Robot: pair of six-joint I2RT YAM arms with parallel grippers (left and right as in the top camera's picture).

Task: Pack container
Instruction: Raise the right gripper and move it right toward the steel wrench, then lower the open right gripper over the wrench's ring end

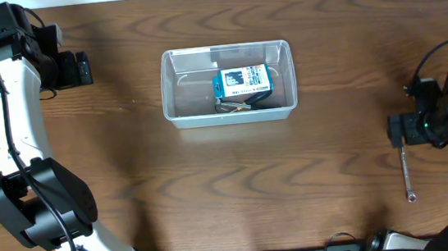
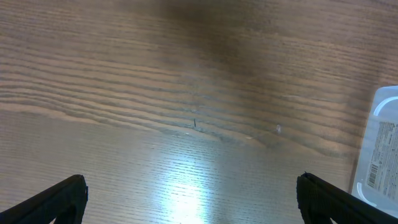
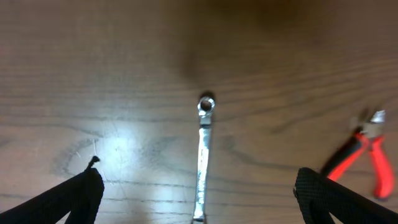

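**A:** What lies nearest our side of the bench (image 1: 128, 159)?

**B:** A slim silver metal wrench (image 1: 406, 172). It lies flat on the wood, well to the right of the clear, see-through plastic rectangular tub with rounded corners (image 1: 170, 94), and nearer to us than the tub. Its ring end points our way.

**A:** And our right hand (image 1: 393, 131)?

**B:** Released, spread wide, grasping nothing. It hangs over the wrench's far end, also well right of the tub. In the right wrist view the wrench runs between the two black fingers (image 3: 71, 200), apart from both.

**A:** Anything else there?

**B:** Red-handled pliers (image 3: 364, 152) on the wood. We see them only in that wrist view and cannot place them against the tub.

**A:** The tub itself?

**B:** Upright, mid-bench, towards the far edge. Inside it rests a small blue-and-white box (image 1: 241, 79), with a grey metal tool (image 1: 234, 105) showing at the box's near side. We cannot tell what tool it is.

**A:** Our left hand (image 1: 83, 69)?

**B:** Well left of the tub and slightly farther back. It is released too, spread wide above the wood. In the left wrist view, the tub's corner shows at the right edge.
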